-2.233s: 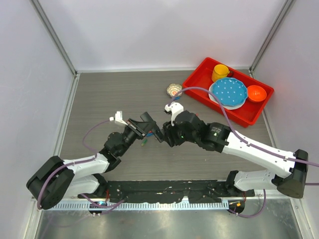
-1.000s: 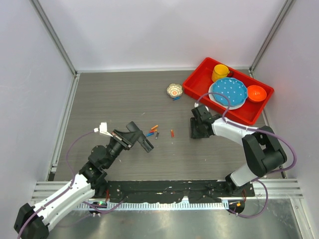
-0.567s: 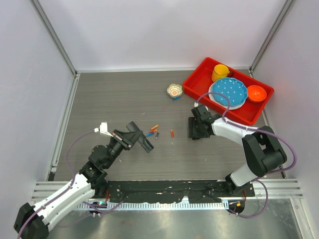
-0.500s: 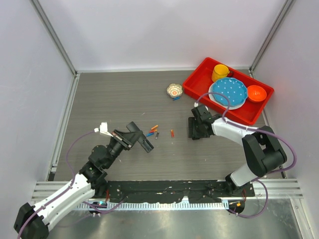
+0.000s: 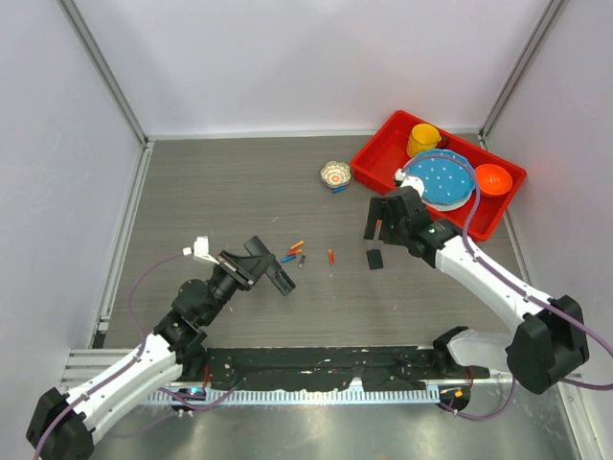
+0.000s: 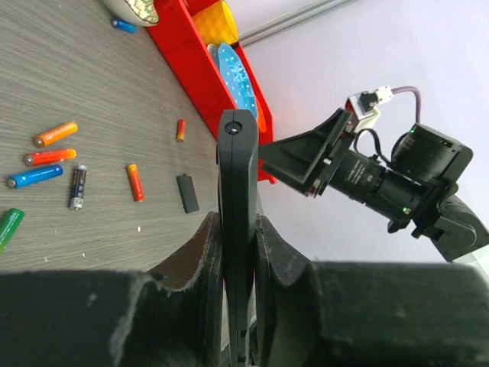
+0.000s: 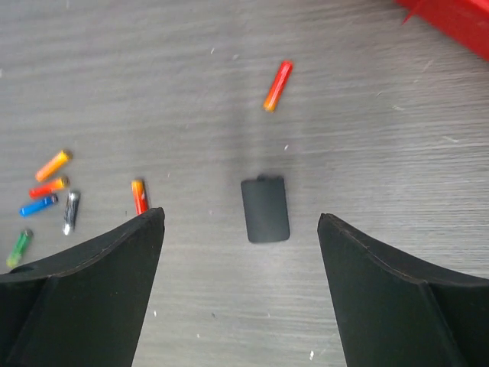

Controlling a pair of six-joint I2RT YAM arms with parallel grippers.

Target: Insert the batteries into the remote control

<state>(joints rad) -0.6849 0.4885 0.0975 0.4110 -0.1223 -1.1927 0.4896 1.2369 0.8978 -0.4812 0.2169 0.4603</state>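
Two jobs are split: the left gripper (image 6: 237, 248), clamped tight on the slim black rectangular remote control (image 6: 235, 168), holds it edge-up over the grey wood-grain table (image 5: 211, 192), presumably for loading, while the right gripper (image 7: 238, 220) hangs empty, jaws spread wide, near the small coloured cylindrical batteries (image 7: 53, 187) lying loose on that table.

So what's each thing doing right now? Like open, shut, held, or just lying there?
remote control: held up in the left gripper.
left gripper: shut on the remote control.
right gripper: open, empty, above the black cover.
black cover: lying flat and loose on the table.
batteries: lying loose on the table.
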